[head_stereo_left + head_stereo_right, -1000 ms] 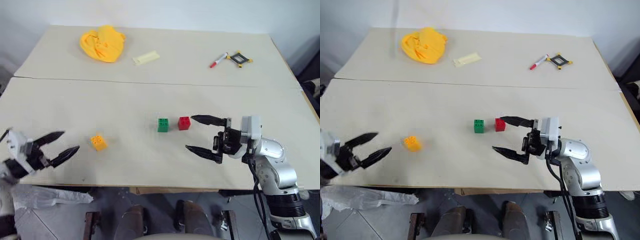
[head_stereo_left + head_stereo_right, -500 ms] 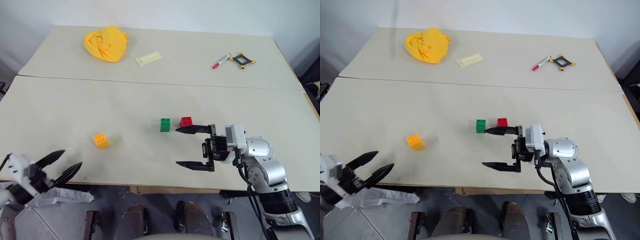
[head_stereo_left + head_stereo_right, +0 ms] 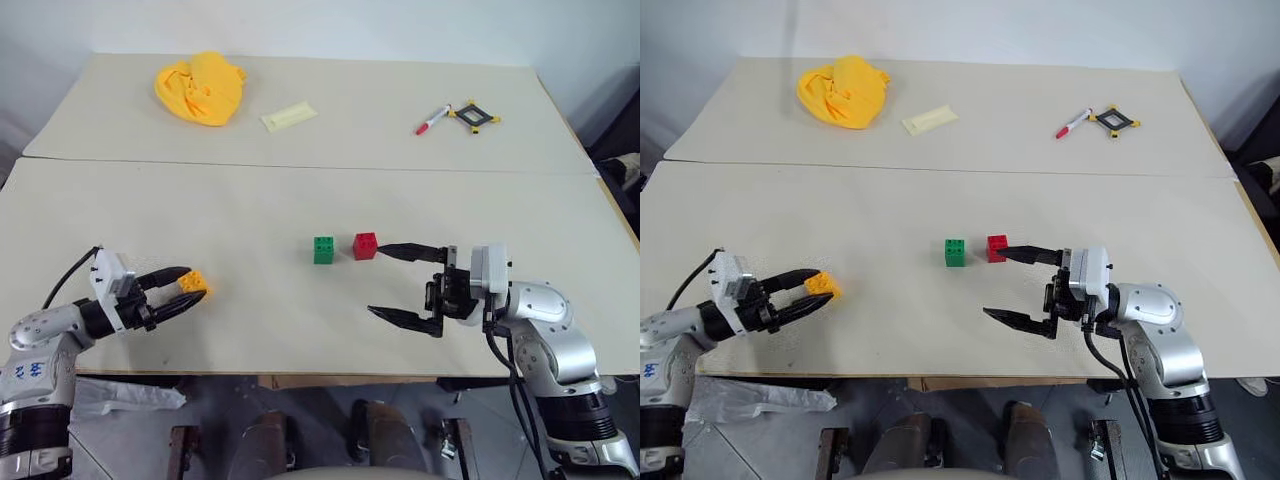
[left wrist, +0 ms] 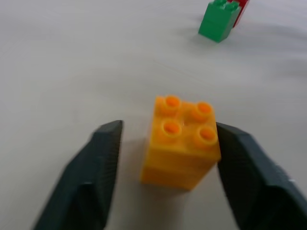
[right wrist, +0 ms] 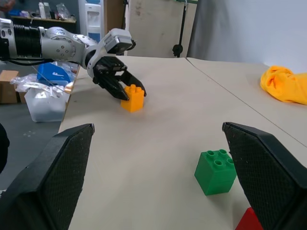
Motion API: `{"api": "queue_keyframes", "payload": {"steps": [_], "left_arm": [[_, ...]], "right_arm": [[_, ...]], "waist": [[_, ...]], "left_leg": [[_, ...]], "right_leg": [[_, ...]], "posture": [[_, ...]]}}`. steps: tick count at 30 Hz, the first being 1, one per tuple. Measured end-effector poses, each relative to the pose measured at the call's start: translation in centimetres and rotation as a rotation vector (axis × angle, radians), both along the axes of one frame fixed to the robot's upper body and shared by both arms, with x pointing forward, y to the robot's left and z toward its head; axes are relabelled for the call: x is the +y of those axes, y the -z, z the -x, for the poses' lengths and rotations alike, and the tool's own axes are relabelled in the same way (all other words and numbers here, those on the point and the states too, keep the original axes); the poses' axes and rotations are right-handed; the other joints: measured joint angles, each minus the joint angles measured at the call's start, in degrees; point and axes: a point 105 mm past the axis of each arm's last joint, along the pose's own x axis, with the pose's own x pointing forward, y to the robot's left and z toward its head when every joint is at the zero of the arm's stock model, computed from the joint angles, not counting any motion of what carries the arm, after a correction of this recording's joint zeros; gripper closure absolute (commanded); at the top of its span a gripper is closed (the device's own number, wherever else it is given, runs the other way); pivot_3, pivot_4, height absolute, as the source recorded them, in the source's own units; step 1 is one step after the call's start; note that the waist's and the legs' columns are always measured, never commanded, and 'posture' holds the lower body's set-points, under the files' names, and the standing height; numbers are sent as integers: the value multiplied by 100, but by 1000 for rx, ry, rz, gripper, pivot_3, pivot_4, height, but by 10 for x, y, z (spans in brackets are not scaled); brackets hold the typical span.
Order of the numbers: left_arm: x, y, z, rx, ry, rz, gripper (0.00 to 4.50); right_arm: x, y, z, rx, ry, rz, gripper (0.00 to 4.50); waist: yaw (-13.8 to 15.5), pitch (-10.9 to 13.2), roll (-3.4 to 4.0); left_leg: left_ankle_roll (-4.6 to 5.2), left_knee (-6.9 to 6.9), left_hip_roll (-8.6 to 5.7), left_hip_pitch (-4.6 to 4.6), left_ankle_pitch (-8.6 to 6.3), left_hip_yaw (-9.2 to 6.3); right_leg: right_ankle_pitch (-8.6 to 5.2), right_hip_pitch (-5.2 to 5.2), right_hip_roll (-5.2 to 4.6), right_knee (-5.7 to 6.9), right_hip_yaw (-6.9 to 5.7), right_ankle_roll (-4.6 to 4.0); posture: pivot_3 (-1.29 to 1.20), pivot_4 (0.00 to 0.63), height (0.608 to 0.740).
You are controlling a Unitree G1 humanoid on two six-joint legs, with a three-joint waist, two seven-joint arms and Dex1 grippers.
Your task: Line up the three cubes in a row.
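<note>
Left wrist view: left gripper (image 4: 165,158) jaws straddle the orange-yellow cube (image 4: 181,142), grip unclear; right gripper (image 3: 393,283) jaws apart.

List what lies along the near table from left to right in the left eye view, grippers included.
left gripper → orange-yellow cube between its fingers → green cube → red cube → right gripper, jaws wide open.
</note>
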Motion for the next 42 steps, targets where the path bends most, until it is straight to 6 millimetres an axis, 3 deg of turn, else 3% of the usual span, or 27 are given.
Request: {"api": "queue_keyframes", "payload": {"steps": [2, 10, 17, 22, 27, 35, 40, 41, 42], "left_arm": [[-2, -1, -3, -12, 15, 0, 2960], [-12, -6, -13, -25, 94, -20, 2965], [-66, -61, -54, -192, 385, -99, 2965], [-95, -40, -73, -148, 518, -174, 2965], [-104, -33, -87, -106, 538, -230, 2965], [-130, -21, -92, -65, 580, -224, 2965], [-132, -23, -95, -60, 571, -257, 2965], [-132, -23, -96, -59, 565, -257, 2225], [-131, -22, -97, -58, 551, -263, 1971]], "right_arm": [[-1, 1, 1, 5, 16, -3, 0], [-5, 3, 3, 7, 65, -9, 0], [-14, 0, 0, -15, 107, 4, 0], [-20, 1, 0, -15, 125, 23, 0], [-33, 2, 0, -12, 179, 37, 0], [-36, 16, 11, 43, 223, 34, 0], [-35, 18, 17, 49, 235, 33, 0], [-36, 18, 18, 51, 239, 33, 0], [-37, 18, 18, 52, 244, 32, 0]], "waist": [[2, 0, 0], [93, 0, 0], [254, -1, -1], [220, 0, -4], [197, 2, -8], [239, 4, -11], [245, 4, -12], [244, 4, -12], [243, 4, -12]], "left_leg": [[0, 0, -1, 0, 0, -1], [2, 5, -4, -1, 1, 1], [10, 16, -37, -8, 4, -2], [11, 13, -53, -15, 5, 2], [13, 13, -51, -17, 6, 0], [18, 14, -52, -19, 8, -3], [20, 14, -52, -17, 9, -2], [20, 14, -52, -17, 9, -2], [21, 14, -51, -17, 9, -2]], "right_leg": [[0, 0, 0, 1, 0, 0], [0, 0, -1, 2, 2, 1], [4, 2, -3, 5, 1, 8], [4, -1, 3, 1, -8, 8], [4, -2, 4, 0, -8, 9], [7, -1, -2, -1, -8, 14], [7, 0, -2, -1, -6, 14], [7, 0, -3, 0, -6, 14], [7, 0, -3, 0, -6, 14]], "posture": [[0, 150, 740], [0, 150, 740], [0, 150, 740], [0, 150, 740], [0, 150, 740], [0, 150, 740], [0, 150, 740], [0, 150, 740], [0, 150, 740]]}}
